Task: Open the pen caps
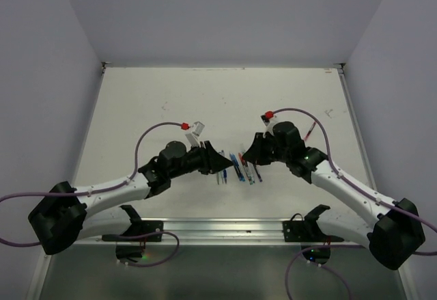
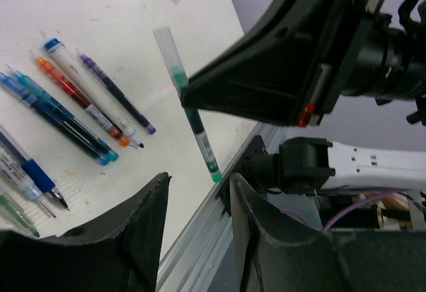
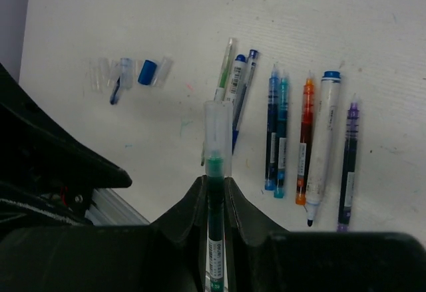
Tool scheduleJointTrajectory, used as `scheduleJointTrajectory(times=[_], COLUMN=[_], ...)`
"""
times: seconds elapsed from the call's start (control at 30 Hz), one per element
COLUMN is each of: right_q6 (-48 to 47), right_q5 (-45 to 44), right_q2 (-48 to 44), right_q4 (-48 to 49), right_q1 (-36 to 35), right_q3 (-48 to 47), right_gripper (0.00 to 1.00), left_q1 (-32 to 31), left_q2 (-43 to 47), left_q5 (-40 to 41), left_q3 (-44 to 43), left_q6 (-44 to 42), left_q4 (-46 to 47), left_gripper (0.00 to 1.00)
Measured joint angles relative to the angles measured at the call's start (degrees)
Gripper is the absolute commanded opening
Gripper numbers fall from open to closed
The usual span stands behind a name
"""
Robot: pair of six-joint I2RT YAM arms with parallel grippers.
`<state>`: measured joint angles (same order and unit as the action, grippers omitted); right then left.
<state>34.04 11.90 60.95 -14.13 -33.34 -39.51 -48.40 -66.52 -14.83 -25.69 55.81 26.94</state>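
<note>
My right gripper is shut on a green pen and holds it above the table. The pen's clear cap sticks out past the fingertips and sits on the pen's end. In the left wrist view the same green pen hangs tilted from the right gripper, with its clear cap pointing up. My left gripper is open and empty, close to the pen. In the top view the left gripper and the right gripper face each other closely. Loose blue and clear caps lie on the table.
A row of pens lies on the table: blue, teal, orange, a white marker and purple. Three more pens lie beside them. The metal rail runs along the table's near edge.
</note>
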Motion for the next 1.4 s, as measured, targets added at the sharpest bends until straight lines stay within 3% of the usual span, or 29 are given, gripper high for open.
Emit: scheduleJointTrajectory(times=[0.37, 1.4], right_q6=[-3.7, -3.4], right_q5=[5.5, 7.0], right_q2=[-0.8, 3.3], right_q4=[1.8, 6.5], right_q1=[-4.3, -11.1], right_q3=[0.5, 0.6], right_gripper=[0.00, 0.00], left_q1=[0.0, 0.0], left_q2=[2.3, -3.1], left_q5=[10.9, 10.6], left_q3=[-5.1, -5.8], left_q6=[1.7, 3.2], left_q4=[-9.2, -8.1], left_gripper=[0.46, 0.44])
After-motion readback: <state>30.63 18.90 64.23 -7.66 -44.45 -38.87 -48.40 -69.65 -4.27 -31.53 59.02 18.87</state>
